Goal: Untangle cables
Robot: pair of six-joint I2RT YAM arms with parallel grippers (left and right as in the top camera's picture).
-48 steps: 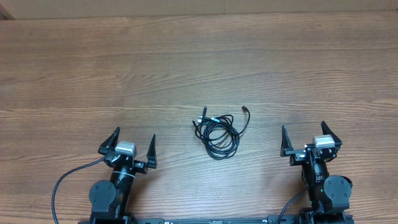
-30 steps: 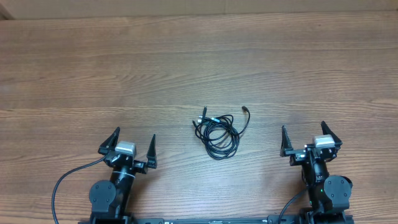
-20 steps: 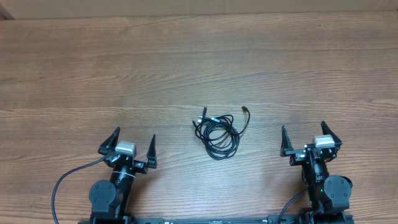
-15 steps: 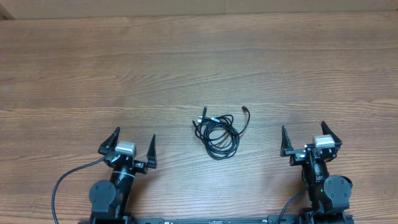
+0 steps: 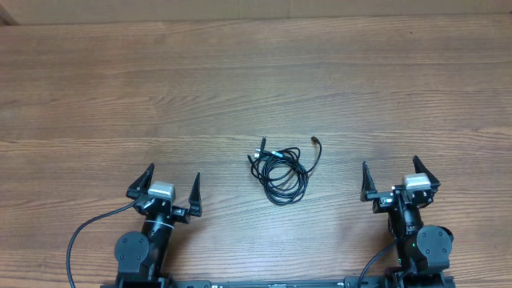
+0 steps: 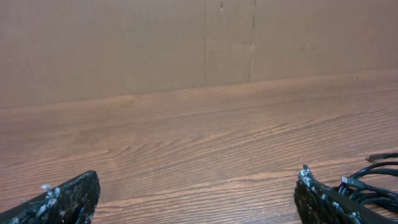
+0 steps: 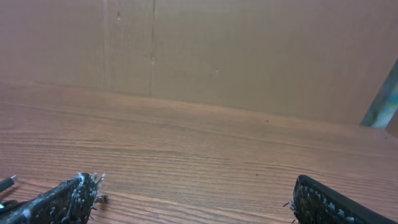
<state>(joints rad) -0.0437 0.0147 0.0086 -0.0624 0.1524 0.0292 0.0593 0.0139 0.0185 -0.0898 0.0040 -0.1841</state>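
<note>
Wooden table [image 5: 240, 80]: cables [image 5: 282, 170] lie between spread jaws, touching neither.

The overhead camera looks down at a slant on the table [image 5: 240, 80], high enough to show the cables [image 5: 282, 170] with wide wood all round. The left wrist camera sits low, left of the cables, facing level toward a cardboard wall [image 6: 124, 43]; the cables enter at its lower right. The right wrist camera, low and right of the cables, faces the same wall, catching two plug ends [image 7: 6, 182] at lower left.
</note>
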